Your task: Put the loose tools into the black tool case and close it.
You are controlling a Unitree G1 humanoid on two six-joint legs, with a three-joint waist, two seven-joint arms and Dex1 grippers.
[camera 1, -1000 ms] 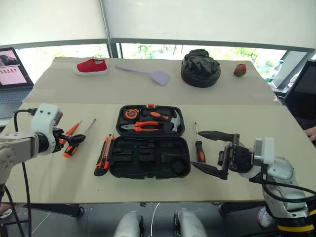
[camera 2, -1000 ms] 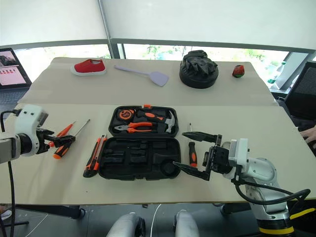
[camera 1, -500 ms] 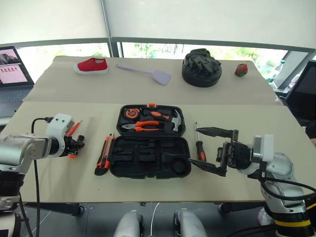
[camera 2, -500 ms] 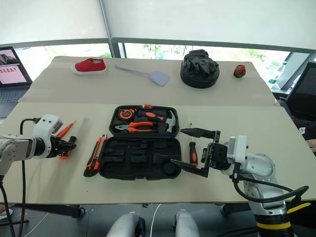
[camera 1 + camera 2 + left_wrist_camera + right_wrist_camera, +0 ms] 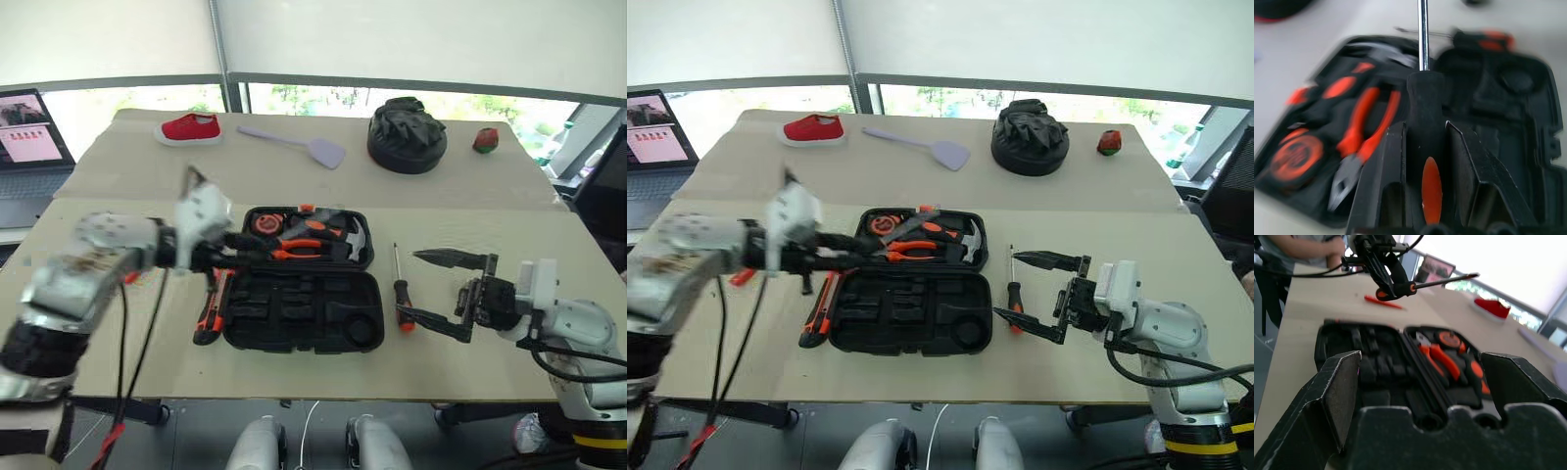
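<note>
One screwdriver [image 5: 1424,122] is clamped between the fingers of the left gripper [image 5: 1425,161], clear in the left wrist view, above the open black case [image 5: 294,308]. A second ago this gripper was beside the table's left edge. The right gripper [image 5: 441,291] stands wide open and empty, beside another screwdriver [image 5: 399,294] on the beige table [image 5: 118,352]. Behind are windows.

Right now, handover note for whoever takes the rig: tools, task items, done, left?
Left tool: shut on a black-and-orange screwdriver, held over the open black tool case.
Right tool: open, empty, beside the second black-and-orange screwdriver right of the case.
Utility knife lies left of the case; slim orange screwdriver further left.
Done: none stowed. Left: stow all, close case.
</note>
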